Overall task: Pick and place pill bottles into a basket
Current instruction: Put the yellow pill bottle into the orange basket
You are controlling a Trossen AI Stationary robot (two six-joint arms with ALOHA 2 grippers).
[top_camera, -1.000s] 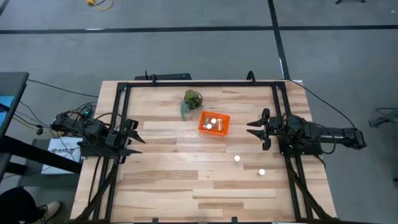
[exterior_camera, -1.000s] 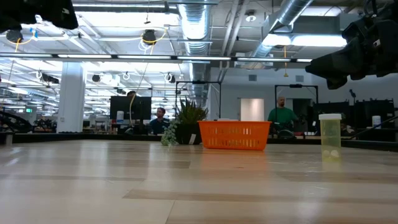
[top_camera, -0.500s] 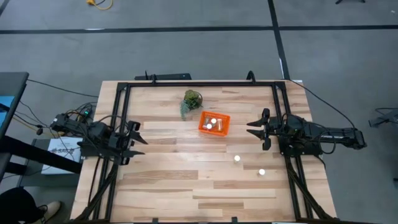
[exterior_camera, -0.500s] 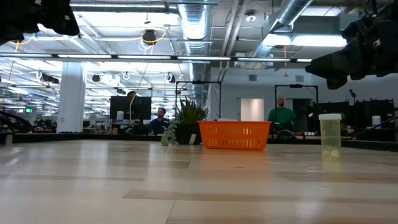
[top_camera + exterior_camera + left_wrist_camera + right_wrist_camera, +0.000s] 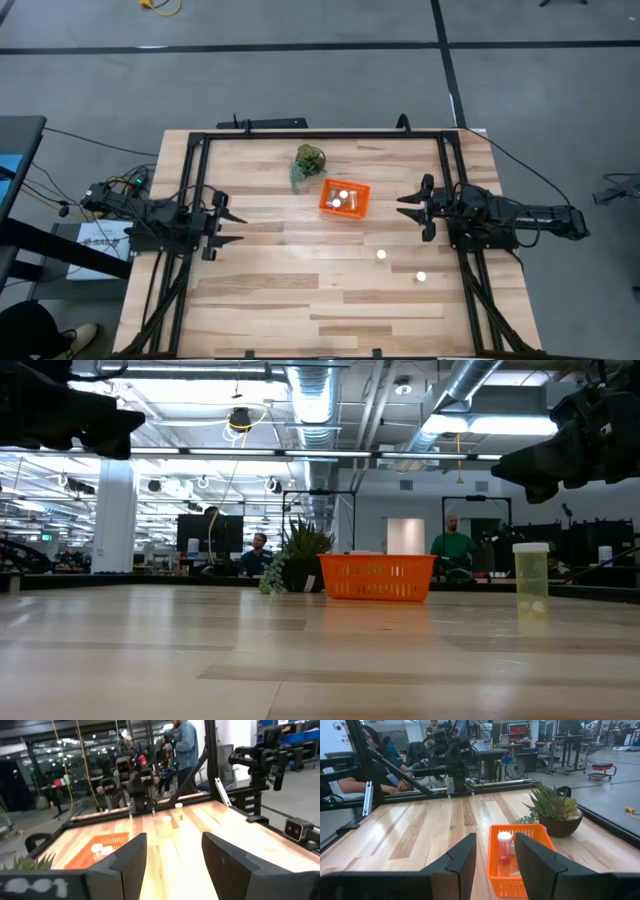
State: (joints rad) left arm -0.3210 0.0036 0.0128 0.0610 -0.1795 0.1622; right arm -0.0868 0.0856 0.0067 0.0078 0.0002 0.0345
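The orange basket (image 5: 344,198) stands at the table's middle, toward the far side, with white-capped pill bottles (image 5: 343,196) inside; one stands upright in it in the right wrist view (image 5: 504,847). Two more bottles stand on the table near the right side, one (image 5: 381,254) closer to the middle and one (image 5: 421,276) nearer the edge; one shows in the low view (image 5: 531,575). My left gripper (image 5: 236,228) is open and empty over the table's left part. My right gripper (image 5: 404,208) is open and empty, just right of the basket.
A small green potted plant (image 5: 308,162) stands just beyond the basket toward the far edge. A black frame (image 5: 320,134) runs around the table's far, left and right sides. People sit and stand in the room behind the table (image 5: 455,545).
My left gripper has moved toward the table's right, out over the table from its left side, and has gone a little toward the far edge. My right gripper and the bottles have kept still.
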